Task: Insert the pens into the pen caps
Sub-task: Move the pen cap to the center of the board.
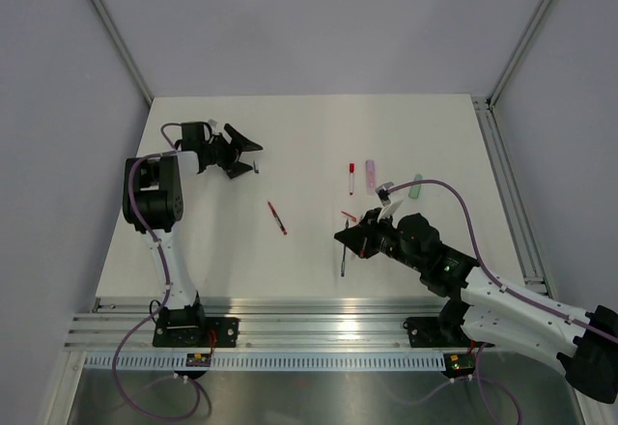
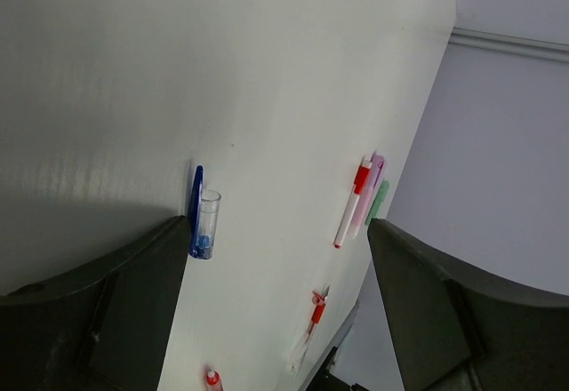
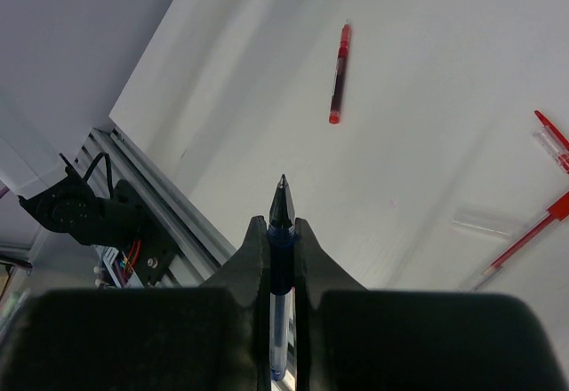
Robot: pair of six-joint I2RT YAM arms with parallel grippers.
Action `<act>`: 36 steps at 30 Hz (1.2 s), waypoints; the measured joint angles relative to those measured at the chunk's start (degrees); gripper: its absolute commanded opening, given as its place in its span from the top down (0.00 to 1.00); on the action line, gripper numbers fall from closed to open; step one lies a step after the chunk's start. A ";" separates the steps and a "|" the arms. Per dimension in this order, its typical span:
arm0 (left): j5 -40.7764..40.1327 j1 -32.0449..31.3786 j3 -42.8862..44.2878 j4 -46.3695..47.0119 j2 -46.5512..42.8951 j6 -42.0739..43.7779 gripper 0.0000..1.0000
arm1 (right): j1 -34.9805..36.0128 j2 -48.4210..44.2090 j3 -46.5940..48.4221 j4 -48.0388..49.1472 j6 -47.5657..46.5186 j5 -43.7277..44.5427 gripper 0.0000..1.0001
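Blue pen (image 3: 282, 203), clear barrel, dark pointed tip, clamped in right end effector (image 3: 281, 231); left end effector (image 2: 277, 235) spread wide.

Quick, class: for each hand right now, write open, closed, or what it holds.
Left hand: open, holding nothing.
Right hand: closed on a blue pen, tip sticking out past the fingers.

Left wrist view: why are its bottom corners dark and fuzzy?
Left wrist view: the left gripper has black fingers close to the lens, blurred; shadow dims the white table. Right wrist view: the right gripper blurs likewise, its clear blue pen tip sharp.
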 measured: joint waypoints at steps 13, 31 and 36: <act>-6.47 -1.55 6.69 -5.25 -0.59 2.73 0.16 | 0.00 1.05 -0.37 0.83 0.85 -0.15 1.00; -7.21 -6.19 0.98 -5.97 -2.01 4.48 0.16 | 0.00 -1.57 -1.75 1.62 1.84 -0.11 1.00; -8.37 -8.55 -2.69 -5.44 -4.98 4.44 0.16 | 0.00 -1.95 -1.75 1.64 1.86 -0.07 1.00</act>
